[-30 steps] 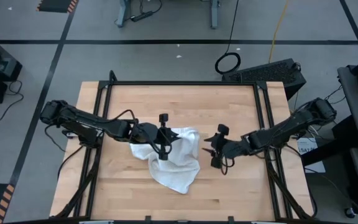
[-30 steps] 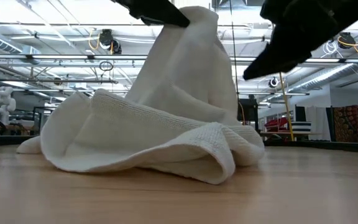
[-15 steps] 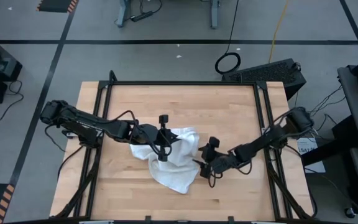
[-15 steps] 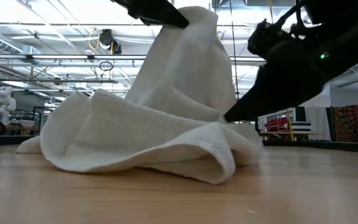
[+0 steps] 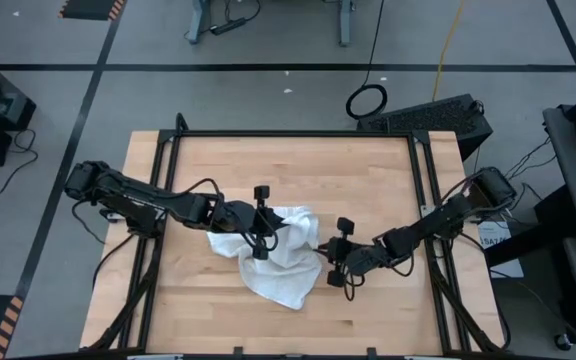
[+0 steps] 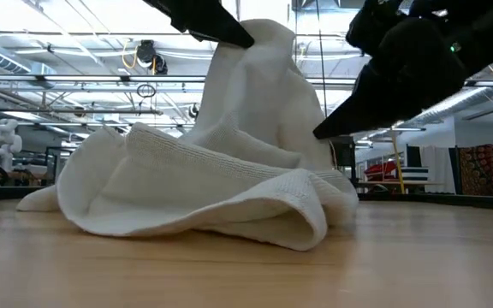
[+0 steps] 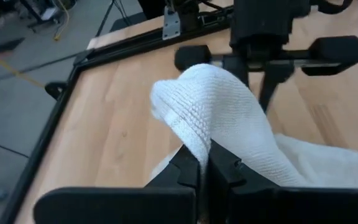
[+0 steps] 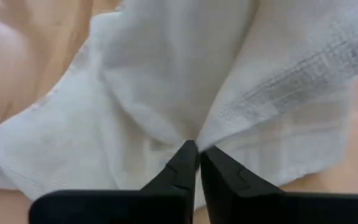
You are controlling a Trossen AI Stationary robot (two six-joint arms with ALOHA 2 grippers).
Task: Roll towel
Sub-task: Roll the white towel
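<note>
While both end effectors, left [image 5: 260,240] and right [image 5: 330,266], pinch the crumpled towel [image 5: 283,262], uneven pulling may bunch it instead of flattening it on the counter [image 5: 368,170].

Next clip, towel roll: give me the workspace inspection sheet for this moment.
Surface: wooden table, black frame around it.
Job's things: towel crumpled mid-table, one part lifted into a peak, not rolled.
Clutter: nothing seen on the table.
Grippers: left gripper shut on the towel's raised fold; right gripper shut on the towel's right edge.
Cables: black coil and yellow cord on the floor beyond the table.
Surroundings: dark case by the far right corner; workshop hall behind.
</note>
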